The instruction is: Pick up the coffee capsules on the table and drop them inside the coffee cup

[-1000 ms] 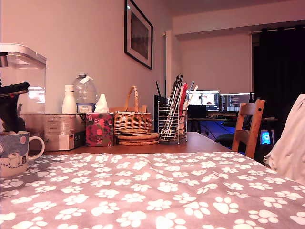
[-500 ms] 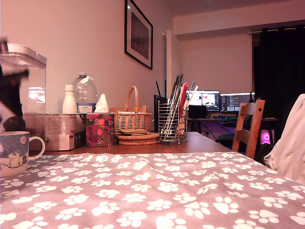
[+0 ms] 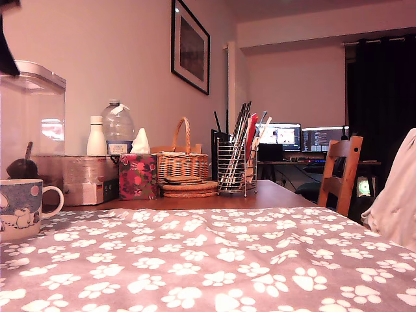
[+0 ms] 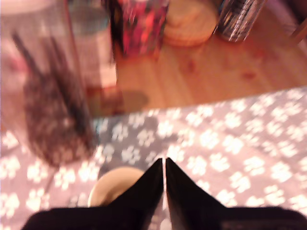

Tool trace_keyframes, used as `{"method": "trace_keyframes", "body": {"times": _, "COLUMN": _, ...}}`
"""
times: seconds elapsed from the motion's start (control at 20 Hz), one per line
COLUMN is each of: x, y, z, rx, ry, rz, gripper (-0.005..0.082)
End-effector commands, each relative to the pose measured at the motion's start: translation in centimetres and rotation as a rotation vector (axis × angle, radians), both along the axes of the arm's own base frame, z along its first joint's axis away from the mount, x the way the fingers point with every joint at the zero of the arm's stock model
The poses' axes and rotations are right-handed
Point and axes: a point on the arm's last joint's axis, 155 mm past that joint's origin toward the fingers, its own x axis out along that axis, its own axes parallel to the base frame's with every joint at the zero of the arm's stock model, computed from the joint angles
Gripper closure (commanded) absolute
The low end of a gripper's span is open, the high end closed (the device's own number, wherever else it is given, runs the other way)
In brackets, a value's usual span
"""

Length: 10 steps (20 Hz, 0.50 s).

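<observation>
Hanging high above the mug (image 4: 117, 189), the gripper (image 4: 164, 165) is seen in the wrist view with its two dark fingers pressed almost together, only a thin slit left between them, and nothing held. In the exterior view only a dark scrap of the arm shows, far above the mug (image 3: 23, 207), which stands on the paw-print cloth (image 3: 221, 260) at the exterior view's left edge, handle turned away from that edge. No capsule can be made out on the cloth or the bare wood near the mug; whether any lies inside it cannot be told, since the wrist picture is blurred. A clear plastic box (image 3: 32, 123) stands just behind the mug. A capsule hidden from both cameras could be missed, and a descent made with the fingers this close together would push a capsule away rather than grip it. The box wall could be clipped by a sweep behind the mug.
</observation>
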Motion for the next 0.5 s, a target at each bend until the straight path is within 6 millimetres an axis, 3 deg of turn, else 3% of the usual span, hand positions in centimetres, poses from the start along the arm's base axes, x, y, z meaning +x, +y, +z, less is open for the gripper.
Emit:
{"method": "trace_keyframes", "body": {"times": 0.0, "x": -0.3, "y": -0.4, "z": 1.1, "rx": -0.008, "ry": -0.034, "rz": -0.021, "gripper": 0.0791}}
{"method": "trace_keyframes", "body": {"times": 0.2, "x": -1.3, "y": -1.4, "z": 0.3, "rx": -0.032, "ry": -0.060, "rz": -0.066, "gripper": 0.0791}}
{"method": "trace_keyframes", "body": {"times": 0.45, "x": -3.4, "y": -3.2, "z": -4.2, "rx": -0.056, "ry": -0.044, "rz": -0.110, "gripper": 0.0791}}
